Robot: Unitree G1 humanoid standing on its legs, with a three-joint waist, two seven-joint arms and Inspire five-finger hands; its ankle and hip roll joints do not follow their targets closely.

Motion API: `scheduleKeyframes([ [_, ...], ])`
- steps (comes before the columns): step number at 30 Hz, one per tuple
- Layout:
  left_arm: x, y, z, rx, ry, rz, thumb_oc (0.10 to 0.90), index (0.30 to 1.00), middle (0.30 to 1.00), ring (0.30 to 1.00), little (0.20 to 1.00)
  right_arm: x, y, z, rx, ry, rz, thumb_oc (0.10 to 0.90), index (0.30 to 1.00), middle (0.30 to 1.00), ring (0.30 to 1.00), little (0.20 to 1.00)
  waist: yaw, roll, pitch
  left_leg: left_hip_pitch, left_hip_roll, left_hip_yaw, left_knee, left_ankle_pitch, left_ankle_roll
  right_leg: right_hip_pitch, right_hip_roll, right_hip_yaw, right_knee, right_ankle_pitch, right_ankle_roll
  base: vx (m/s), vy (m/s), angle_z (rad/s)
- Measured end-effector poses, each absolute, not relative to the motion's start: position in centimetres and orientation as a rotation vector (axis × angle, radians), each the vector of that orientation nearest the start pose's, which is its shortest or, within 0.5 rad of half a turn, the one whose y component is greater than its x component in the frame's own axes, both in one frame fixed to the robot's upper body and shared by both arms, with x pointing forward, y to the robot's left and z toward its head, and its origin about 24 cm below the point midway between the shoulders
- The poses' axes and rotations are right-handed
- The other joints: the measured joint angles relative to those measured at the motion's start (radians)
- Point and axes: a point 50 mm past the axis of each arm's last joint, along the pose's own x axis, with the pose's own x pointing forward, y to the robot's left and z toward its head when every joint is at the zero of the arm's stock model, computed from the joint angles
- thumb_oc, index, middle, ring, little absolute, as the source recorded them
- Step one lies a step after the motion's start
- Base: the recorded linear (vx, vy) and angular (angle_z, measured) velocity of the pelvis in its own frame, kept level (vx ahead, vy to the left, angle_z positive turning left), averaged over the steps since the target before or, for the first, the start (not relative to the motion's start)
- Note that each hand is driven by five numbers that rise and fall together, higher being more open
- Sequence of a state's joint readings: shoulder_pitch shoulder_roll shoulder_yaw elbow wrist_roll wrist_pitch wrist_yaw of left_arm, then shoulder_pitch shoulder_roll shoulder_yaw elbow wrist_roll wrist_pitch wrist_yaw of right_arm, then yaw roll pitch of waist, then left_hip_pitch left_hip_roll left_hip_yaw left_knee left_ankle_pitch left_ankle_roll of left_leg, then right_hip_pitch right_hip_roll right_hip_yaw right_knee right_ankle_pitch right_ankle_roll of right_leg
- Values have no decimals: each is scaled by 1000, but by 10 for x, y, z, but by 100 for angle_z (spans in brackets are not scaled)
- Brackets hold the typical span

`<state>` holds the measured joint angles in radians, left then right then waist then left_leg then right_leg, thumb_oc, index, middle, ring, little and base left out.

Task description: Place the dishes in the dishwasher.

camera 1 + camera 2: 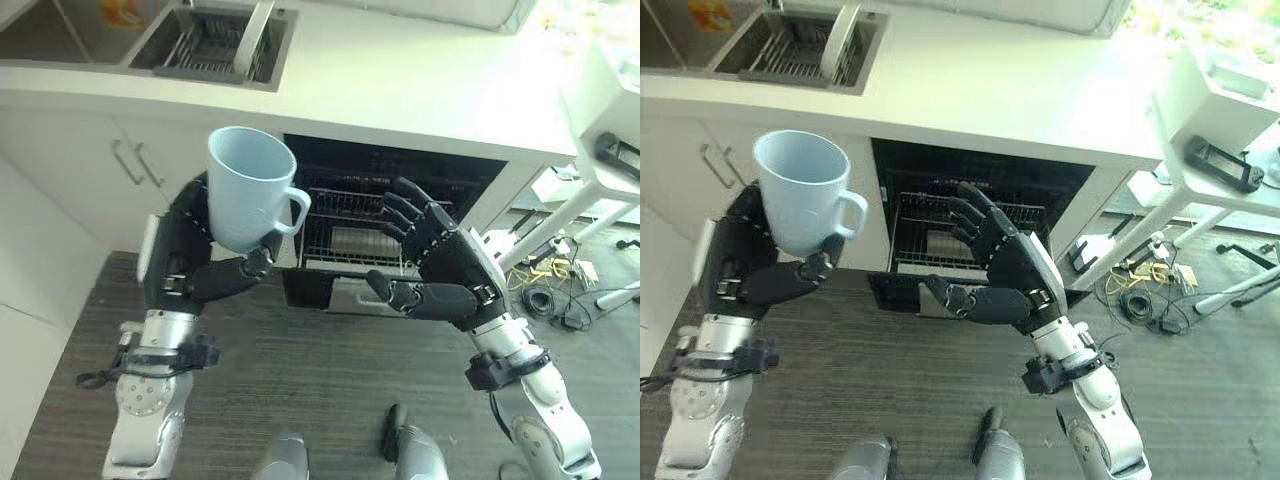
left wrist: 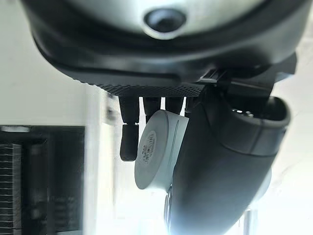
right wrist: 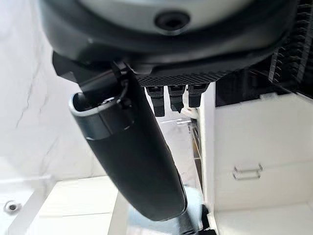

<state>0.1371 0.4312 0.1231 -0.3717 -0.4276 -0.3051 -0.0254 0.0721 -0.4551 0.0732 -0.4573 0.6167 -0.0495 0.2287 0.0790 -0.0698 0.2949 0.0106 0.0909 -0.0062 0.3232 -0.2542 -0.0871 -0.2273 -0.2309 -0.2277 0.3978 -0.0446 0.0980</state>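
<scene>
The left hand [image 1: 190, 262] held a pale blue ceramic mug [image 1: 250, 187] upright, its open mouth up and its handle turned to the right. The fingers were curled round the mug's back and the thumb lay across its lower front, so the mug sat gripped near its base; in the left wrist view the mug's round underside [image 2: 157, 149] showed between the fingers and the thumb. The mug was raised in front of the white cabinet door with a metal bar handle [image 1: 128, 160], left of the open dishwasher [image 1: 395, 215] and clear of it.

The right hand [image 1: 445, 265] was empty, its fingers spread and only loosely bent, the thumb stretched out to the left. It hovered in front of the dishwasher's opening, well apart from the mug.

The dishwasher was set under the white countertop [image 1: 400, 80], its dark cavity open, with a wire rack [image 1: 345, 235] drawn partly out toward the near side. Something pale and flat [image 1: 352, 243] lay in the rack, though what it was could not be told.

At the far left, a steel sink [image 1: 215, 45] sunk in the countertop held a dark wire basket [image 1: 210, 48]. The floor [image 1: 320, 380] was dark grey planking.
</scene>
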Motion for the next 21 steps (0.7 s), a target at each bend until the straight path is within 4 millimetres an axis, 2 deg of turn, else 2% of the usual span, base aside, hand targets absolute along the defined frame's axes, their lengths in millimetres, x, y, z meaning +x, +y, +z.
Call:
scheduleKeyframes([
  [1, 205, 222, 155, 37, -587, -56, 400, 300, 300, 300, 300, 219, -174, 143, 136, -361, 482, 800, 900, 900, 900, 900, -5, 5, -4, 13, 24, 11, -19, 9, -14, -3, 14, -15, 29, -35, -29, 192, -316, 30],
  [2, 204, 216, 161, 34, -617, -84, 400, 300, 300, 300, 300, 220, -180, 146, 116, -365, 463, 800, 900, 900, 900, 900, -5, 11, -7, 13, 53, 32, -29, 41, -44, -8, 39, -35, 51, -59, -54, 177, -306, 12],
  [5, 208, 207, 162, 16, -623, -124, 400, 300, 300, 300, 300, 221, -185, 147, 118, -358, 452, 800, 900, 900, 900, 900, -18, 3, -13, 11, 68, 65, -32, 162, -29, 0, 54, -37, 54, -86, -96, 92, -130, -6],
  [6, 212, 203, 160, 5, -617, -149, 400, 300, 300, 300, 300, 221, -186, 146, 114, -354, 446, 800, 900, 900, 900, 900, -25, 2, -13, -22, 45, 108, -12, 130, -8, 20, 46, -38, 30, -97, -113, 56, 2, 2],
  [8, 214, 197, 158, -5, -610, -183, 400, 300, 300, 300, 300, 222, -186, 144, 122, -346, 438, 800, 900, 900, 900, 900, -35, 20, -23, -95, 10, 107, 2, 100, -6, 37, 51, -64, 5, -96, -113, 56, 69, 29],
  [9, 214, 195, 156, -14, -603, -192, 400, 300, 300, 300, 300, 223, -186, 140, 126, -329, 433, 800, 900, 900, 900, 900, -52, 42, -34, -141, 14, 110, 4, 100, -6, 51, 61, -96, 7, -97, -112, 98, 122, 53],
  [11, 216, 191, 153, -21, -597, -212, 400, 300, 300, 300, 300, 222, -187, 136, 138, -313, 411, 800, 900, 900, 900, 900, -55, 62, -45, -213, 35, 112, 7, 113, -3, 72, 74, -149, -9, -121, -117, 117, 159, 53],
  [13, 221, 192, 148, -24, -572, -209, 400, 300, 300, 300, 300, 220, -188, 132, 128, -298, 398, 800, 900, 900, 900, 900, -48, 96, -69, -258, 51, 94, 11, 137, 6, 76, 72, -166, 2, -139, -99, 152, 282, 34],
  [14, 224, 192, 148, -24, -575, -206, 400, 300, 300, 300, 300, 221, -188, 132, 128, -300, 396, 800, 900, 900, 900, 900, -46, 89, -73, -264, 41, 108, 27, 140, 12, 73, 52, -167, 5, -135, -91, 189, 335, 23],
  [15, 229, 191, 149, -25, -578, -211, 400, 300, 300, 300, 300, 221, -188, 132, 134, -304, 388, 800, 900, 900, 900, 900, -48, 80, -78, -274, 18, 112, 52, 133, 25, 69, 24, -162, 14, -132, -67, 219, 421, 11],
  [17, 234, 189, 149, -22, -573, -219, 400, 300, 300, 300, 300, 221, -184, 132, 150, -304, 394, 800, 900, 900, 900, 900, -48, 67, -82, -267, -30, 116, 64, 152, 78, 60, -12, -122, 26, -127, -32, 186, 368, -14],
  [18, 234, 190, 147, -19, -565, -219, 400, 300, 300, 300, 300, 221, -182, 130, 167, -302, 394, 800, 900, 900, 900, 900, -46, 59, -91, -264, -46, 136, 68, 134, 102, 62, -30, -107, 22, -125, -13, 208, 391, -42],
  [19, 234, 191, 145, -16, -554, -212, 400, 300, 300, 300, 300, 220, -178, 128, 200, -305, 391, 800, 900, 900, 900, 900, -45, 48, -98, -241, -81, 175, 58, 119, 129, 81, -71, -99, -8, -122, -6, 216, 374, -38],
  [21, 235, 193, 144, -12, -548, -206, 400, 300, 300, 300, 300, 220, -175, 126, 217, -304, 396, 800, 900, 900, 900, 900, -44, 47, -98, -217, -98, 203, 57, 107, 168, 121, -78, -97, -50, -103, -8, 205, 286, -25],
])
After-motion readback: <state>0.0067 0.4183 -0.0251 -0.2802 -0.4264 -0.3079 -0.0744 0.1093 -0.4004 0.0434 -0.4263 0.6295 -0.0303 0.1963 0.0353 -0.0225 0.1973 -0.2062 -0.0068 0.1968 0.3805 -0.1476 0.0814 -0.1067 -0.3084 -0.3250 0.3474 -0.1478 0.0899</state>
